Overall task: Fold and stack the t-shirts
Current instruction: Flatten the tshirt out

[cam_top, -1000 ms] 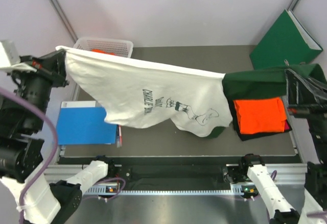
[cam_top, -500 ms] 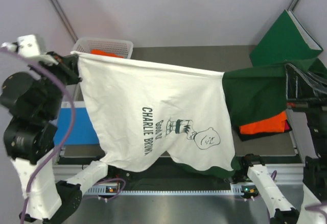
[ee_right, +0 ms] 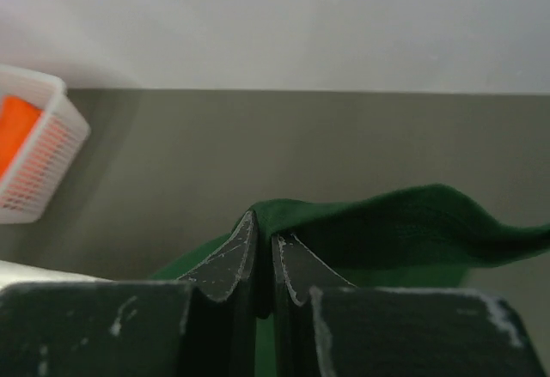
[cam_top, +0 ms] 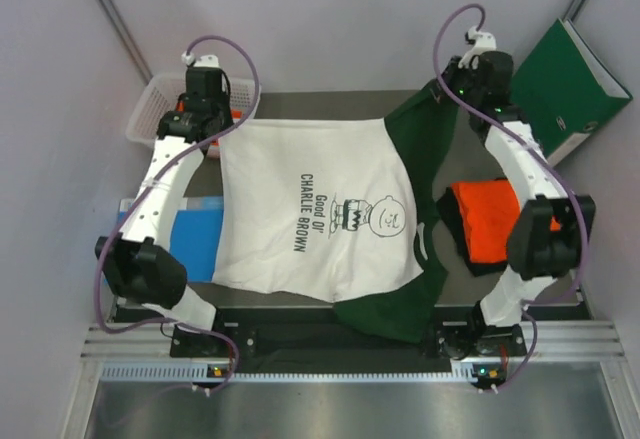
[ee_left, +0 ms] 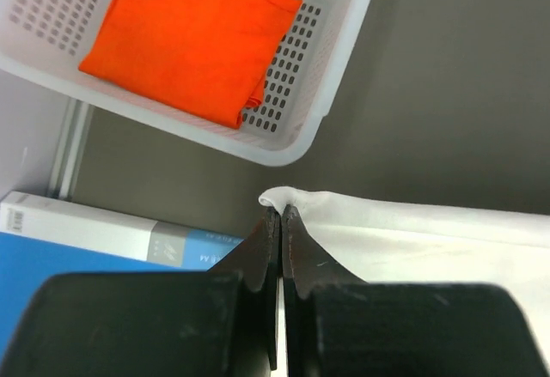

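The white t-shirt (cam_top: pixel 310 209) with dark green sleeves and a dark chest print is held stretched above the table, print up, its near green sleeve (cam_top: pixel 390 304) hanging over the front edge. My left gripper (cam_top: pixel 222 137) is shut on its white hem corner (ee_left: pixel 288 198). Far right, my right gripper (cam_top: pixel 440 94) is shut on the far green sleeve (ee_right: pixel 387 222). A folded orange t-shirt (cam_top: pixel 490 221) rests on a black one (cam_top: pixel 452 221) at the right. Another orange t-shirt (ee_left: pixel 189 38) lies in the white basket (ee_left: pixel 301 136).
The white basket (cam_top: pixel 150 109) stands at the far left corner. A blue book (cam_top: pixel 195 239) lies partly under the shirt's left edge. A green binder (cam_top: pixel 565 89) leans at the far right. The grey back wall is close behind both grippers.
Both arms have swung from the sides to the far edge of the table, carrying the shirt with them. It hung stretched in the air; now it hangs lower, still stretched.
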Tool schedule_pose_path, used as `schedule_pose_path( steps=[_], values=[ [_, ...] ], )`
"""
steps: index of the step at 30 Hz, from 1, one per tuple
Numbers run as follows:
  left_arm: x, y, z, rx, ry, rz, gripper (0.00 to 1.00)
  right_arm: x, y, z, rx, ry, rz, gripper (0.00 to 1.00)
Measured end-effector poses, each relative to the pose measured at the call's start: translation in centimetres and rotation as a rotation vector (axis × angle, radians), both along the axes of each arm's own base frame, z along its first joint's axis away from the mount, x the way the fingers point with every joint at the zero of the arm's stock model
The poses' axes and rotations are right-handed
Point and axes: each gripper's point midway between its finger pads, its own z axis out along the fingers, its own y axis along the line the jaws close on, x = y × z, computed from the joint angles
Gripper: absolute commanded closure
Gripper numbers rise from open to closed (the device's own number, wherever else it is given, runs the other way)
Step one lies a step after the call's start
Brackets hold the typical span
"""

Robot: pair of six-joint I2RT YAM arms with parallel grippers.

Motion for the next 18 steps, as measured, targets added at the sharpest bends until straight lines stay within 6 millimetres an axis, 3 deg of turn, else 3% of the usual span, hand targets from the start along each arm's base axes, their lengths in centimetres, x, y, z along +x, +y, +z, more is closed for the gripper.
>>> schedule_pose_path(
  steps=[4, 7, 10, 13, 18],
  values=[
    [3.6, 0.4, -4.9, -0.003, 0.074, 0.039, 1.0, 7.2, 1.0, -8.4, -0.024, 0.15, 0.023, 1.0],
    [5.9, 0.7, -7.8, -0.001, 0.13, 0.057, 1.0, 11.0, 1.7, -11.8, -0.034, 0.198, 0.036, 1.0],
    [8.6, 0.6, -9.2, -0.001, 0.144, 0.065, 1.0, 13.3, 2.2, -13.6, -0.039, 0.207, 0.048, 1.0],
    [10.6, 0.4, -10.1, 0.001, 0.15, 0.068, 1.0, 14.0, 2.6, -14.4, -0.039, 0.21, 0.053, 1.0],
    [11.4, 0.7, -10.1, 0.009, 0.139, 0.083, 1.0, 14.4, 2.9, -13.2, -0.05, 0.178, 0.048, 1.0]
  ],
)
